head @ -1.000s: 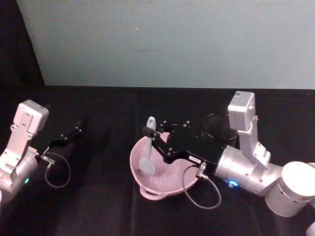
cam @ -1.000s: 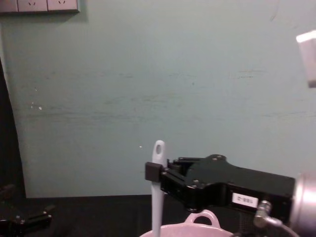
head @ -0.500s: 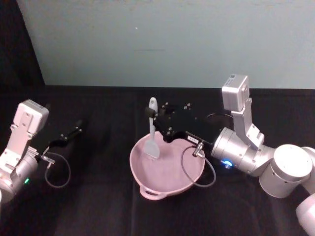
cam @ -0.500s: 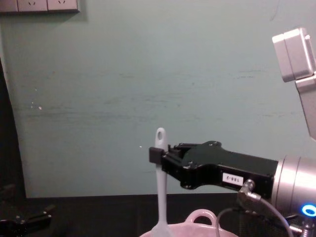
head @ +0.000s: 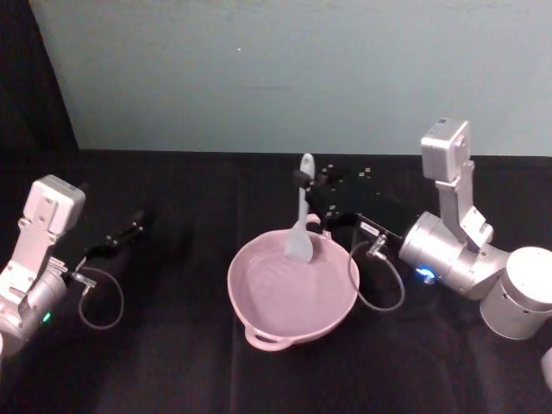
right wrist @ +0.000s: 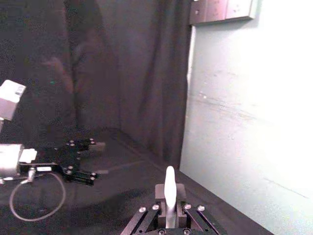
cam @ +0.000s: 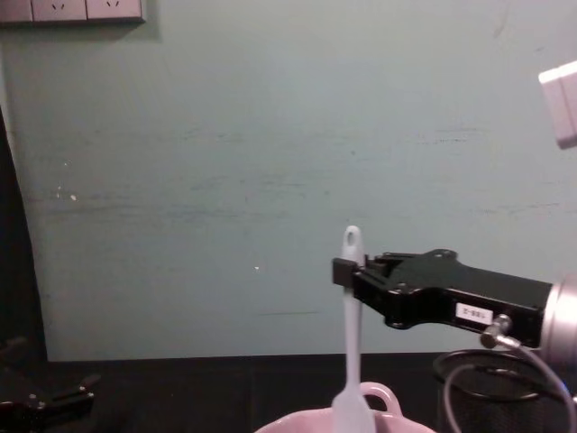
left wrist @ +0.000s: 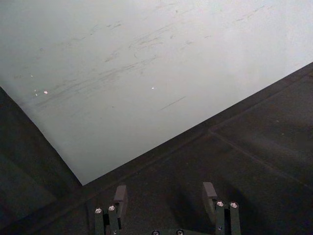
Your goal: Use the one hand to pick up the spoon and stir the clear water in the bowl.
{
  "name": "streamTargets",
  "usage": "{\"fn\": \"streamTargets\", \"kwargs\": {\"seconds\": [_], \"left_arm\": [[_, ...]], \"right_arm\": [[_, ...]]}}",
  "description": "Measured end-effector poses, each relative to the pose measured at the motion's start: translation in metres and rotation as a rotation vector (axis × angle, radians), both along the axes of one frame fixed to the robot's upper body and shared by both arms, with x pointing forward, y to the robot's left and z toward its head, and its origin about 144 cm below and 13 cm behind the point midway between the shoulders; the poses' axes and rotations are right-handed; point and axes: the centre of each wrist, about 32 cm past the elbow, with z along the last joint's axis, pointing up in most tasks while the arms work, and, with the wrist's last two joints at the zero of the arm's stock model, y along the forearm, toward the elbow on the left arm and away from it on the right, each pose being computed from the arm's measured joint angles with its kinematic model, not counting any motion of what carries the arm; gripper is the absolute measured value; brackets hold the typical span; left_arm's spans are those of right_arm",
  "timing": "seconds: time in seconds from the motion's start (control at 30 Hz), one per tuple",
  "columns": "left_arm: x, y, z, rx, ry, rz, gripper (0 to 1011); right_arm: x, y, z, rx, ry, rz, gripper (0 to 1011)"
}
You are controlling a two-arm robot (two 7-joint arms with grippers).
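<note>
With the right gripper clamped on the upper handle of the spoon, whose blade sits just inside the far rim of the bowl, stir in slow circles clear of the wall, handle upright, while the left gripper rests parked at the table's left, fingers apart.

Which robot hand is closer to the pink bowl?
The right. The right gripper holds the spoon upright over the far rim of the bowl; the left gripper sits open, well off to its left.

Soft, even light on the pale wall, near-black tablecloth, faint sheen on the bowl
</note>
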Motion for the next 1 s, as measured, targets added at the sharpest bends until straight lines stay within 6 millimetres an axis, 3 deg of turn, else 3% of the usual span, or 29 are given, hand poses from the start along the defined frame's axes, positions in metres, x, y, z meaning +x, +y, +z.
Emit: {"fn": "streamTargets", "kwargs": {"seconds": [0.5,1.0], "left_arm": [[0.000,0.000,0.000,0.000,0.000,0.000,1005],[0.000,0.000,0.000,0.000,0.000,0.000,1005]], "right_arm": [[-0.020,-0.019,-0.003,-0.015,0.007,-0.029,119],[-0.044,0.006,-0.011,0.021,0.040,0.092,119]]}}
